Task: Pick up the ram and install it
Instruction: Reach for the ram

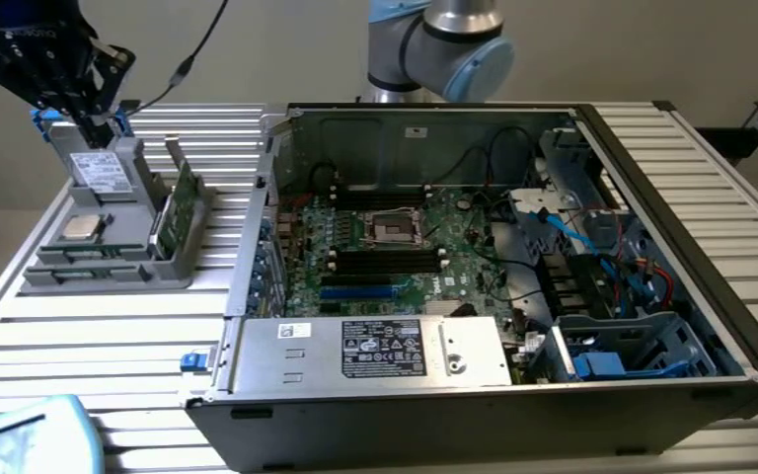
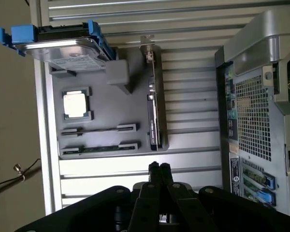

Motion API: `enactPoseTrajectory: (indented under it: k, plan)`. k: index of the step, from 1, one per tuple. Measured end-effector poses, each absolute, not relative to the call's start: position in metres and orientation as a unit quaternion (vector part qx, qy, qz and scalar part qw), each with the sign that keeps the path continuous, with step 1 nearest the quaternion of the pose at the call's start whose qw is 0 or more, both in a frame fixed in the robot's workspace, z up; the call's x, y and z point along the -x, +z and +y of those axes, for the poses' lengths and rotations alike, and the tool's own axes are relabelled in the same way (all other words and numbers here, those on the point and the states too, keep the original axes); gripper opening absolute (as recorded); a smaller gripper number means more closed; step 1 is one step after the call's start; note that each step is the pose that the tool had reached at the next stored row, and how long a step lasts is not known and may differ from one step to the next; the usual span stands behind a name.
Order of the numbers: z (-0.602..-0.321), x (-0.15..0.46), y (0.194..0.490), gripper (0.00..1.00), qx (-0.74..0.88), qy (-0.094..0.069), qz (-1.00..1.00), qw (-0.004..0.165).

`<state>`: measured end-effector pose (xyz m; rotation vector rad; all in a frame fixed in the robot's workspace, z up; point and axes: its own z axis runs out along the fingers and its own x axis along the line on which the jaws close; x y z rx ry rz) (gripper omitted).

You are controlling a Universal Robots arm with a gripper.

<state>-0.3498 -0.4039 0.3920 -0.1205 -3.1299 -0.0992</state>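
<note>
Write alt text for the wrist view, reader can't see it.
Shut, empty gripper hangs above the slatted table, close to a grey parts holder. The holder carries two ram sticks on edge in slots, a square silver processor and a drive in blue brackets. A computer case stands on the table alongside.

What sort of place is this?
Most likely a robotics lab bench for computer assembly: a robot arm stands behind an open computer case, and a grey tray of loose parts sits beside it on a slatted metal table.
</note>
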Motion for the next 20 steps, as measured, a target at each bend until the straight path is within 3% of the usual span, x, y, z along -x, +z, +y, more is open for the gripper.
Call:
enactPoseTrajectory:
  k: [20]
  plan:
    - [-0.407, 0.405, 0.384, 0.11, 0.039, -0.033, -0.998, 0.03]
